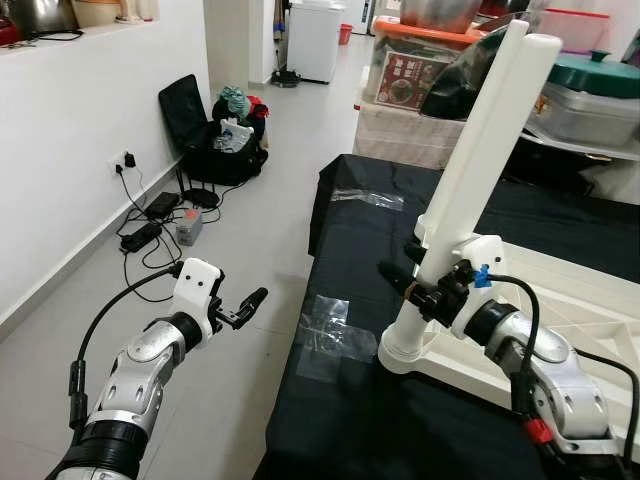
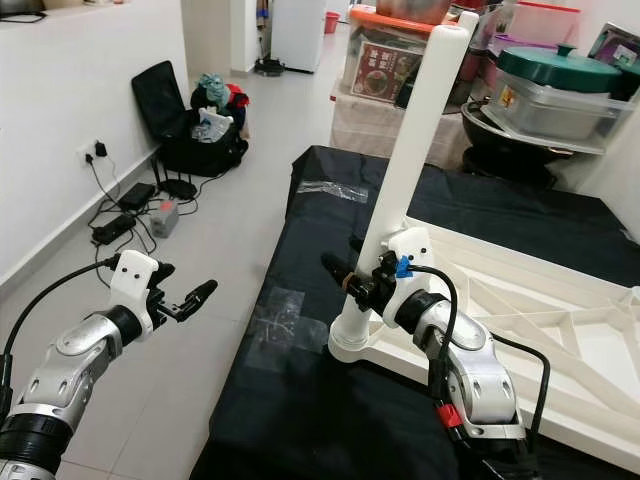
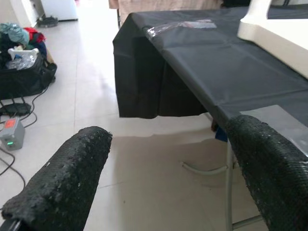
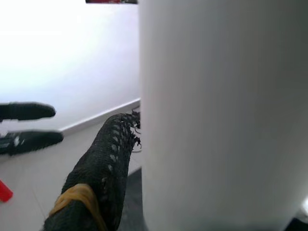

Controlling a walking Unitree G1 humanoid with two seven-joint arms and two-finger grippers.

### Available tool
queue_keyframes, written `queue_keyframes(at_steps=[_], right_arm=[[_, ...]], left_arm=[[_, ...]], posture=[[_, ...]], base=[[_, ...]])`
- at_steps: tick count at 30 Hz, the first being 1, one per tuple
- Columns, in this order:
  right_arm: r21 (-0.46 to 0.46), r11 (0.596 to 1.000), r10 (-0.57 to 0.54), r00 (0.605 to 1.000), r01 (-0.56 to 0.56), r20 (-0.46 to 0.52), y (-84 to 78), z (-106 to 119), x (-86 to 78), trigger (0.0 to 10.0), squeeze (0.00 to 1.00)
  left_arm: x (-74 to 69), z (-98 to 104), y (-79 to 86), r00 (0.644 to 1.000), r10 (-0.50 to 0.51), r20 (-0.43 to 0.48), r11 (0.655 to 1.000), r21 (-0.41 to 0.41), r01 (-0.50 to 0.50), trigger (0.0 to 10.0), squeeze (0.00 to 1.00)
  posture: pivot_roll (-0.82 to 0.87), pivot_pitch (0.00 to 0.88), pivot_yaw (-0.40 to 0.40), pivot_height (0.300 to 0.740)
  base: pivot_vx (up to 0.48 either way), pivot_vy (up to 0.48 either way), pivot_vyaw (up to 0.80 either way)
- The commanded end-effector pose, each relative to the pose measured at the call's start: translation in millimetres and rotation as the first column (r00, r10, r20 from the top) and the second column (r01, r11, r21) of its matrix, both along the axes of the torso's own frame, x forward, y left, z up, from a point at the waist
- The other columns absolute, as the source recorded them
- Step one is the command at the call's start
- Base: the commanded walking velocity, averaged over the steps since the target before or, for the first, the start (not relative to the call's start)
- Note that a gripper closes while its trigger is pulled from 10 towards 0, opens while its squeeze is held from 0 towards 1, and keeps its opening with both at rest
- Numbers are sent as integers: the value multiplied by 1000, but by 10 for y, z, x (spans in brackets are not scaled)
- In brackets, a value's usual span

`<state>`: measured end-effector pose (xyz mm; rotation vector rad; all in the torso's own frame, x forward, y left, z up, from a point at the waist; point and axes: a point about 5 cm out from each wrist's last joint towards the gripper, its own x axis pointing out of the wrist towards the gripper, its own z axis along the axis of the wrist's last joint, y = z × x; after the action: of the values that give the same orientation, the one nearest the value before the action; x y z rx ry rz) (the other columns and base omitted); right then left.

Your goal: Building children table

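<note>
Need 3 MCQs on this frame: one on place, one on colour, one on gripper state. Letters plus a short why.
1. Where does the white table leg stand?
A. flat on the floor
B. in a corner socket of the upturned white tabletop
C. inside the black bag

2. What colour is the cloth under the tabletop?
A. black
B. red
C. yellow

3. How is the left gripper?
A. shut on the leg
B. shut on a cable
C. open, over the floor beside the table

Key:
1 B, the leg rises tilted from the corner collar.
2 A, a black cloth covers the work table.
3 C, the left wrist view shows its fingers spread with nothing between; the right gripper is the one around the leg.
</note>
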<state>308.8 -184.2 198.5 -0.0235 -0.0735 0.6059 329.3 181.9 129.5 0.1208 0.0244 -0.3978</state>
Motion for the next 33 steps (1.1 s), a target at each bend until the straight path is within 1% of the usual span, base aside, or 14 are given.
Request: queue_keyframes(at_steps=[1, 3, 4, 7, 11, 14, 15, 21, 26, 27, 29, 30, 32, 33], right_arm=[[21, 999, 26, 1000, -26, 4, 45, 6, 16, 10000, 0], [32, 999, 26, 1000, -26, 3, 31, 4, 8, 8824, 0], [49, 999, 9, 1000, -9, 10, -14, 9, 12, 471, 0], [54, 998, -38, 999, 38, 5, -84, -2, 27, 0, 0], [-5, 972, -234, 972, 234, -19, -231, -89, 68, 0, 0], [-87, 874, -483, 873, 477, -67, -355, -208, 113, 0, 0], [-92, 669, -743, 664, 737, -88, -519, -273, 78, 0, 0], [-45, 476, -873, 466, 878, -145, -407, -349, -143, 0, 0], [-54, 511, -851, 495, 858, -176, -209, -416, -203, 0, 0], [-31, 586, -799, 571, 810, -187, -67, -424, -192, 6118, 0], [-13, 635, -759, 622, 772, -192, 17, -423, -180, 6118, 0], [5, 682, -719, 672, 731, -177, 81, -399, -163, 10000, 35], [5, 682, -719, 672, 731, -177, 81, -399, -163, 10000, 35], [29, 704, -697, 698, 710, -166, 103, -361, -143, 10000, 1000]], left_arm=[[-26, -25, 13, 1000, -2, -7, 1000, 3, 3, 10000, 0], [-24, -21, 23, 1000, -2, -7, 1000, 4, 2, 10000, 0], [-19, -18, 26, 1000, -3, -7, 1000, 6, 3, 10000, 0], [-11, -15, 18, 1000, -6, -8, 1000, 6, 6, 10000, 0], [6, -5, -9, 1000, -14, -7, 1000, 5, 14, 10000, 0], [5, -4, -12, 1000, -16, -7, 1000, 4, 16, 10000, 0], [-2, -10, -16, 1000, -17, -9, 1000, 4, 17, 10000, 0], [-11, -17, -12, 1000, -13, -13, 1000, 4, 13, 10000, 0], [-14, -24, -13, 1000, -14, -16, 1000, 5, 14, 10000, 0], [-6, -22, -18, 1000, -15, -15, 1000, 4, 15, 10000, 0], [1, -19, -23, 1000, -15, -14, 1000, 4, 15, 10000, 0], [5, -17, -26, 1000, -16, -13, 1000, 4, 16, 10000, 0], [5, -17, -26, 1000, -16, -13, 1000, 4, 16, 10000, 0], [6, -16, -27, 1000, -17, -13, 1000, 3, 17, 10000, 0]], posture=[[81, 0, -123, 740], [77, 0, -121, 740], [77, 0, -121, 740], [67, 0, -113, 740], [59, 0, -109, 740], [55, 0, -107, 740], [55, 0, -107, 740], [56, 0, -104, 740], [56, 0, -104, 740], [51, 0, -106, 740], [51, 0, -106, 740], [51, 0, -106, 740], [51, 0, -106, 740], [51, 0, -106, 740]], base=[[0, 0, 0], [0, 0, 0], [0, 0, 0], [0, 0, 0], [0, 0, 0], [0, 0, 0], [0, 0, 0], [0, 0, 0], [0, 0, 0], [0, 0, 0], [0, 0, 0], [0, 0, 0], [0, 0, 0], [0, 0, 0]])
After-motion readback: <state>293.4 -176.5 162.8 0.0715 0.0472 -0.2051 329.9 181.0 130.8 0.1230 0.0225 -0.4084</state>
